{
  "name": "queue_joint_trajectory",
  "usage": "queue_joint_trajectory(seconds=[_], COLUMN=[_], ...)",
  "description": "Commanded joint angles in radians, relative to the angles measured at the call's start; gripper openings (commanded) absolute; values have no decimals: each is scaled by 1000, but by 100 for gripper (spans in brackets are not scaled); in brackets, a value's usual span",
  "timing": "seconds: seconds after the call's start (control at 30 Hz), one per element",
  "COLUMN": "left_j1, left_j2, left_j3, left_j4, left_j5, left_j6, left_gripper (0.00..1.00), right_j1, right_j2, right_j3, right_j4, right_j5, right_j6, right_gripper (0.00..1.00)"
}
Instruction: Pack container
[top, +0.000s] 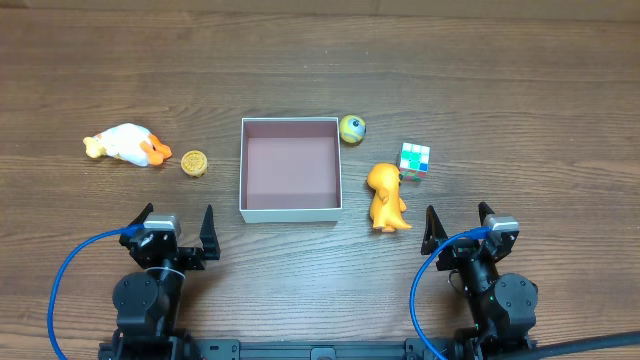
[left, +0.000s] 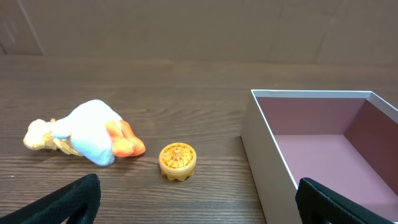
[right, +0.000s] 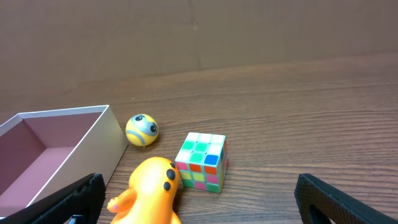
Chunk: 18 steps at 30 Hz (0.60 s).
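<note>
Container, a white-walled square box with mauve floor (top: 290, 168), sits mid-way on the wooden counter (top: 500, 60) overhead; my left pincer (top: 178, 210) and right pincer (top: 457, 210) gape released on my side of it. Left wrist: white plush duck (left: 87, 134), round yellow disc (left: 178, 161) right of it. Right wrist: yellow ball (right: 142, 129), pastel cube (right: 202, 160), orange toy figure (right: 152, 190) left of it.

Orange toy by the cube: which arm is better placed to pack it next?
Right. The orange toy lies just ahead of the open right gripper, on the right of the container; the left gripper sits off the container's other side.
</note>
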Motion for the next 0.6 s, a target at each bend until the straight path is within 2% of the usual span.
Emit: queue_joint_trajectory(seconds=[0.0,0.43,0.57], left_j1=[5,5,5], left_j2=[-7,-7,-7], left_j3=[-3,-3,-3], left_j4=[2,2,2], left_j5=[14,14,14], left_j6=[9,9,9], left_gripper=[100,100,100], right_j1=[-3,-3,-3], right_j2=[-11,-12,-12], right_j3=[-5,-5,-5], right_j4=[6,7,37], right_j5=[5,5,57], right_j6=[-3,-3,2], right_gripper=[100,100,100])
